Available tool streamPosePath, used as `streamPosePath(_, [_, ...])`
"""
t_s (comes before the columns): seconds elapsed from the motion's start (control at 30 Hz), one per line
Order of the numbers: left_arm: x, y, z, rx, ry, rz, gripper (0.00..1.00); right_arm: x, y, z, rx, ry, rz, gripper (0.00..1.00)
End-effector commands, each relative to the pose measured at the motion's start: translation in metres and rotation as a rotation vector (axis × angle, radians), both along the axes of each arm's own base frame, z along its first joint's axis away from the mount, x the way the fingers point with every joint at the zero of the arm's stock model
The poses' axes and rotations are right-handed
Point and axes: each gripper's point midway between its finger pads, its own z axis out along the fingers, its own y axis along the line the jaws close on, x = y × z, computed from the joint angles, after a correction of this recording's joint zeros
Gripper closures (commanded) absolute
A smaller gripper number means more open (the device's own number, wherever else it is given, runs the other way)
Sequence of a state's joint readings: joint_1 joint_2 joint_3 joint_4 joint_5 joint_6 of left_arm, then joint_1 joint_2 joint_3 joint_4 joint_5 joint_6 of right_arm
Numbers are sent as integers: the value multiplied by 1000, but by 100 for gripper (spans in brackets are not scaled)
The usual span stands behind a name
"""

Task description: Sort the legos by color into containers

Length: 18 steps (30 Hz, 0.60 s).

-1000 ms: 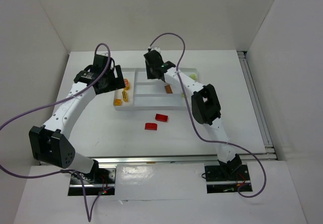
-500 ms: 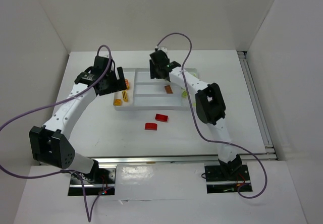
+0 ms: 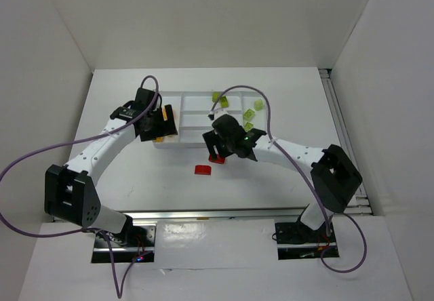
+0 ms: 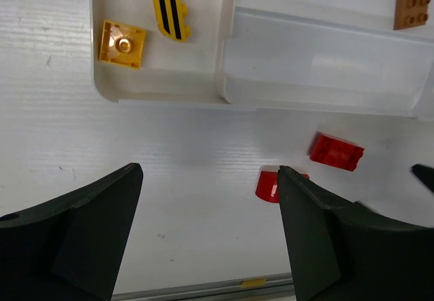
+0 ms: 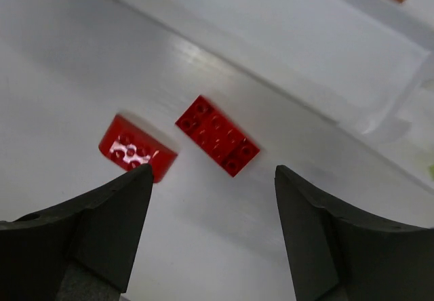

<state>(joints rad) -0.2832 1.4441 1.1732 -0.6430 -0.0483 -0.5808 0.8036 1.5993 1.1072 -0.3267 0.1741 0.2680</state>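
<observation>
The white tray lies mid-table. In its left compartment are an orange square brick and a yellow black-striped oval piece; a brown brick sits further right. Pale green bricks rest in the back and right compartments. Two red bricks lie on the table in front of the tray: one near its wall, one closer to me. My right gripper hovers open just over them, holding nothing. My left gripper is open and empty above the tray's front left corner.
The white tray wall runs just beyond the red bricks. A metal rail borders the table's right side. White enclosure walls stand on the left, back and right. The arm cables loop over the table.
My right gripper opened over the tray's back compartment, left a green brick there, then swung back to the red bricks. My left gripper sank and drifted slightly back and right.
</observation>
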Motion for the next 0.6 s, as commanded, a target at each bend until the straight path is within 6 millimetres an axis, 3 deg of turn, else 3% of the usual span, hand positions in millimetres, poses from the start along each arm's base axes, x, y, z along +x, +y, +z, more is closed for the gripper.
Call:
streamPosePath(0.0, [22,-9,28,-45,-90,1,9,-18,14,-16,-4,21,84,20])
streamPosePath(0.17, [25,-10,28,-40,-92,-6,9,-20,21,-37,-41,34,107,12])
streamPosePath(0.37, [24,-9,35,-45,-109,-6,9,-5,19,-58,-137,23,84,9])
streamPosePath(0.5, [24,-9,35,-45,-109,-6,9,2,11,-68,-199,12,57,9])
streamPosePath(0.57, [24,-9,35,-45,-109,-6,9,4,11,-69,-207,8,51,16])
